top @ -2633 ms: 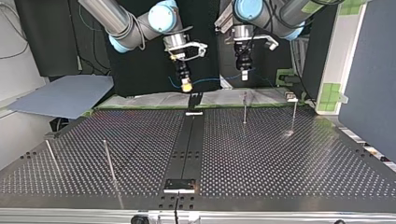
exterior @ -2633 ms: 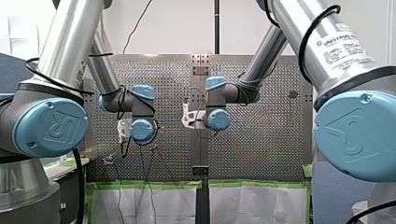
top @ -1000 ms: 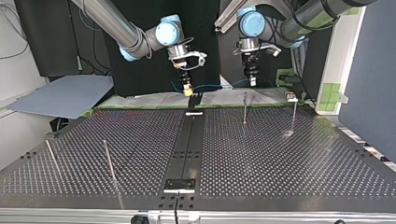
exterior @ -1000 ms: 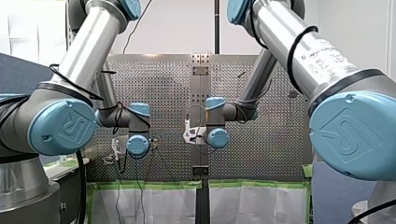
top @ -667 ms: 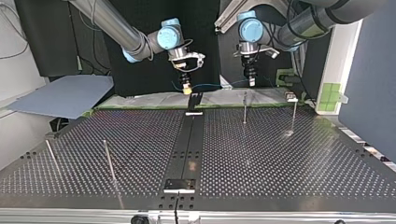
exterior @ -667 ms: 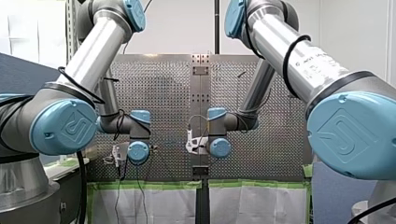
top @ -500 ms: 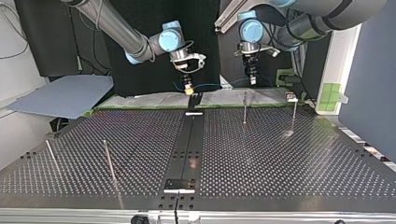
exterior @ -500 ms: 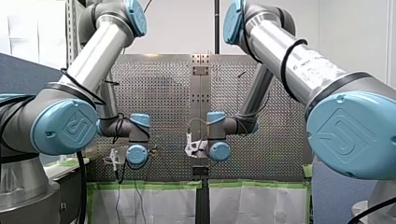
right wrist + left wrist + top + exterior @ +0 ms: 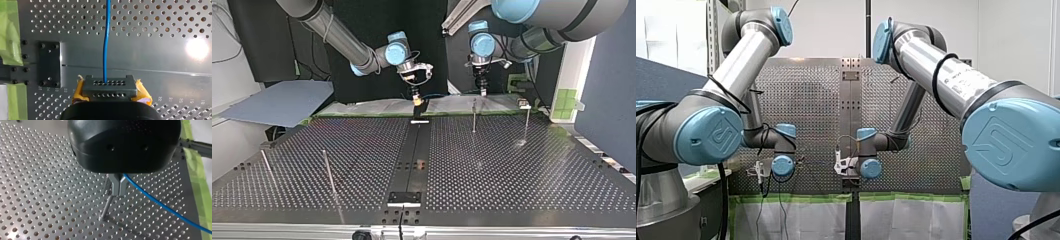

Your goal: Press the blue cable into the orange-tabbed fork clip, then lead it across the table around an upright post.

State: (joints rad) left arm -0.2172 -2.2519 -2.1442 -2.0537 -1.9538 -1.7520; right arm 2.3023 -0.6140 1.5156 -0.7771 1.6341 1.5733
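The blue cable (image 9: 160, 206) is stretched between my two grippers. My left gripper (image 9: 119, 187) has its metal fingers shut on it, right above a thin upright post (image 9: 107, 206). In the right wrist view the cable (image 9: 106, 42) leaves the dark perforated pads of my right gripper (image 9: 109, 87), which is shut on it; orange tape shows beside the pads. In the top view my right gripper (image 9: 417, 100) hangs over the table's far edge by the middle strip, and my left gripper (image 9: 482, 91) hangs near a far post (image 9: 474, 117). I cannot make out an orange-tabbed clip.
More upright posts stand at the top view's right (image 9: 526, 125) and near left (image 9: 328, 172), (image 9: 267, 169). A small pale fixture (image 9: 524, 105) sits at the far right. A black plate (image 9: 50, 63) and green tape (image 9: 10, 37) lie ahead of my right gripper.
Both arms have sunk lower and drawn toward the table's far edge in the top view, carrying the cable with them. Both grips are unchanged.
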